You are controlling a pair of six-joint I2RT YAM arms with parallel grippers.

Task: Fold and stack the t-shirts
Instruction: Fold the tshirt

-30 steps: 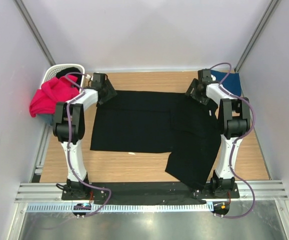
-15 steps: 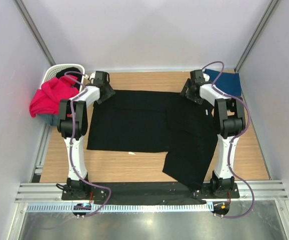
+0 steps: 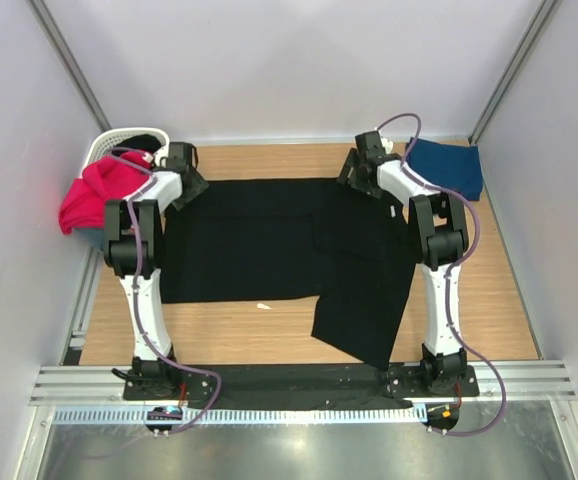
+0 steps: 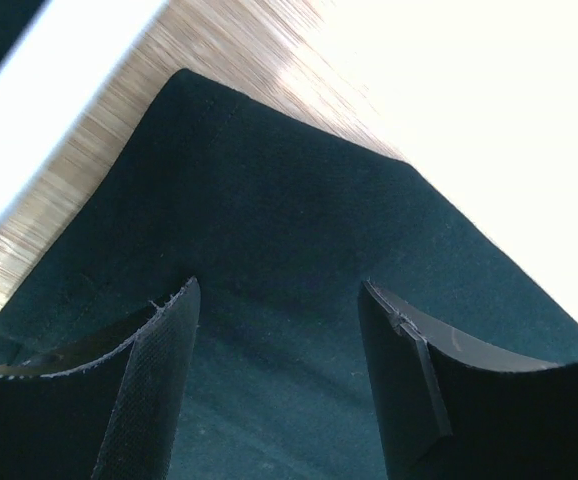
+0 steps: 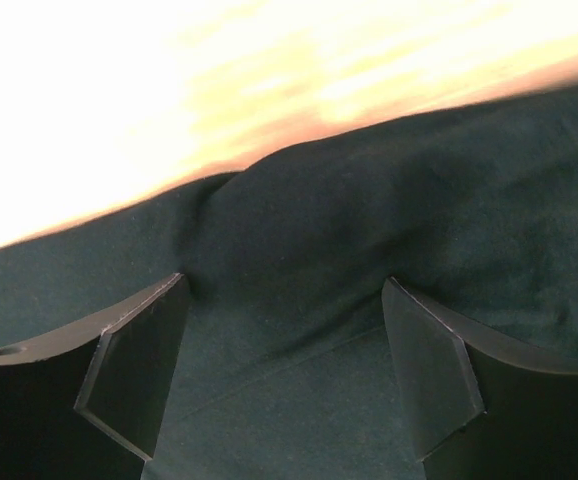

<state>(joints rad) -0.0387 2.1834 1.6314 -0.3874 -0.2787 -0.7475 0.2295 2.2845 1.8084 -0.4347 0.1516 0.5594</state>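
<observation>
The large black t-shirt (image 3: 259, 245) lies spread on the wooden table, its right part folded over and reaching toward the near edge. My left gripper (image 3: 182, 177) is at the shirt's far left corner, and my right gripper (image 3: 357, 172) is at its far edge, right of the middle. In the left wrist view the gripper (image 4: 279, 305) stands open over the black cloth (image 4: 279, 190). In the right wrist view the gripper (image 5: 284, 300) also stands open, over a raised fold of black cloth (image 5: 369, 220). The navy t-shirt (image 3: 447, 166) lies at the far right. The magenta-red t-shirt (image 3: 94, 192) hangs over the basket.
A white lattice laundry basket (image 3: 119, 138) stands at the far left corner with dark cloth inside. A small white scrap (image 3: 264, 306) lies by the shirt's near hem. Grey walls close in on three sides. A metal rail (image 3: 299, 380) runs along the near edge.
Both grippers have moved left along the far edge. The black t-shirt has slid left with them, and its right folded part has pulled away from the right arm.
</observation>
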